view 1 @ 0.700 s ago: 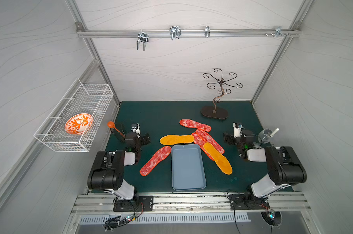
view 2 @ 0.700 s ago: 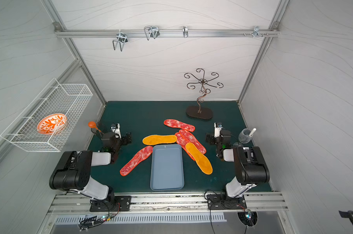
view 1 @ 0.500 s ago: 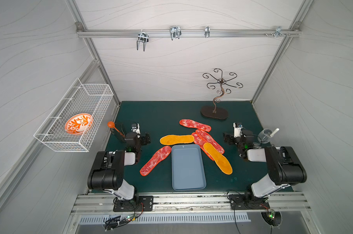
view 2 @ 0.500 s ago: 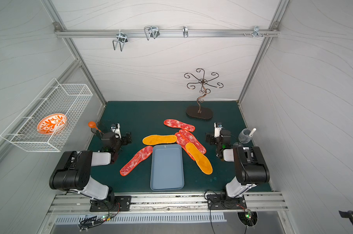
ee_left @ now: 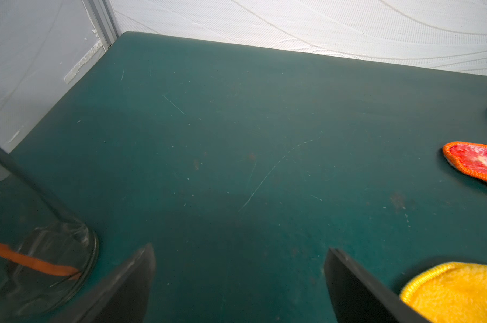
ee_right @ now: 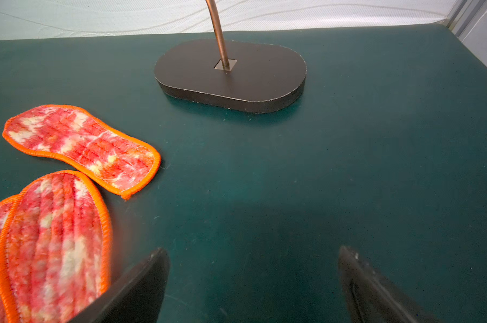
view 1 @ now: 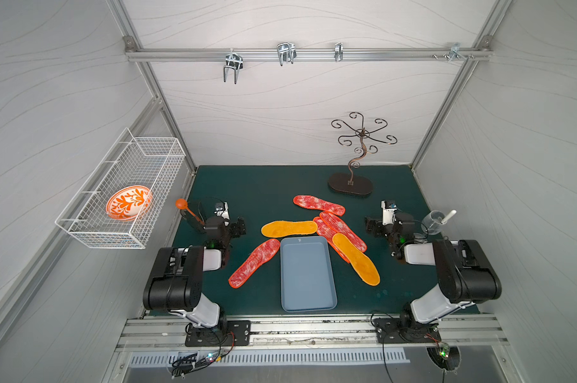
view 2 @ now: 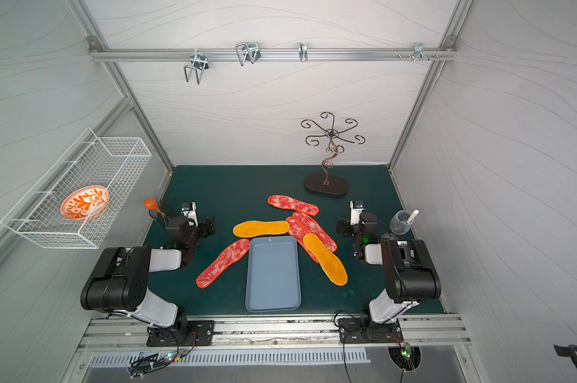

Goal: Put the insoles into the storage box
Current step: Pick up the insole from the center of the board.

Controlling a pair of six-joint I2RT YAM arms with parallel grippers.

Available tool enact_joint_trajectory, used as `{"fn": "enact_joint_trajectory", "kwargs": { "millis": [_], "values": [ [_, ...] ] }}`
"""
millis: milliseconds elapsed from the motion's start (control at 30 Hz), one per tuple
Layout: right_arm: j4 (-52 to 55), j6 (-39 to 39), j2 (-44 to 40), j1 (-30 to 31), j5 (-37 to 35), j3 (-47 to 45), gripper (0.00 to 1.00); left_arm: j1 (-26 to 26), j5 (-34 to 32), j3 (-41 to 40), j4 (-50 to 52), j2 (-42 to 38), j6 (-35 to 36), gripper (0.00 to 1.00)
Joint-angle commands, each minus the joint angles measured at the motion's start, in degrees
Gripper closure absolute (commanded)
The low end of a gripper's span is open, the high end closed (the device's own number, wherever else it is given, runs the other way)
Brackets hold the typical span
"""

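Observation:
The grey-blue storage box (view 1: pixel 307 273) lies empty at the front middle of the green mat. Round it lie the insoles. One yellow-orange insole (view 1: pixel 288 228) sits just behind it. Another (view 1: pixel 356 258) slants along its right side over two overlapping mottled red ones (view 1: pixel 342 230). A third red insole (view 1: pixel 318 205) lies farther back, and another (view 1: pixel 254 262) slants at the box's left. My left gripper (view 1: pixel 237 228) is open, low over bare mat left of the insoles. My right gripper (view 1: pixel 373 227) is open to their right. Both (ee_left: pixel 239 249) (ee_right: pixel 253 250) hold nothing.
A glass with an orange spoon (view 1: pixel 187 212) stands close behind my left arm. A clear cup (view 1: pixel 434 222) stands by my right arm. A metal stand on a dark oval base (view 1: pixel 350 189) is at the back right. A wire basket (view 1: pixel 128 202) with a bowl hangs on the left wall.

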State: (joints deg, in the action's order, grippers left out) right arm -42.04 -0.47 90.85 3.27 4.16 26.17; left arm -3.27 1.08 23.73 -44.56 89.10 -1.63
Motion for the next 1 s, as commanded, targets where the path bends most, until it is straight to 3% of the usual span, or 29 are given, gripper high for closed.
{"fn": "enact_joint_trajectory", "kwargs": {
  "millis": [0, 167, 367, 567, 733, 967],
  "values": [
    [1.4, 0.5, -3.3, -0.6, 1.9, 1.1, 0.01, 0.3, 1.6, -1.3, -6.0, -1.3, 0.8, 0.0],
    [10.7, -3.8, -10.6, 2.4, 3.3, 3.4, 0.01, 0.9, 2.4, -0.5, 1.5, -8.6, 2.0, 0.0],
    [25.3, -1.8, -19.8, 3.9, 6.2, 8.7, 0.01, 4.2, 1.5, 2.8, 15.0, -19.7, 3.7, 0.0],
    [45.4, 1.6, -25.9, 6.9, 11.2, 14.2, 0.01, 5.8, 5.4, 8.4, 31.8, -29.0, -3.5, 0.02],
    [67.4, -0.5, -27.9, 8.9, 12.5, 21.0, 0.01, 7.8, 11.4, 14.2, 46.8, -33.5, -8.0, 0.0],
    [85.9, -0.8, -27.0, 9.0, 12.8, 26.8, 0.01, 12.7, 19.3, 16.6, 55.0, -38.5, -15.9, 0.01]
  ]
}}
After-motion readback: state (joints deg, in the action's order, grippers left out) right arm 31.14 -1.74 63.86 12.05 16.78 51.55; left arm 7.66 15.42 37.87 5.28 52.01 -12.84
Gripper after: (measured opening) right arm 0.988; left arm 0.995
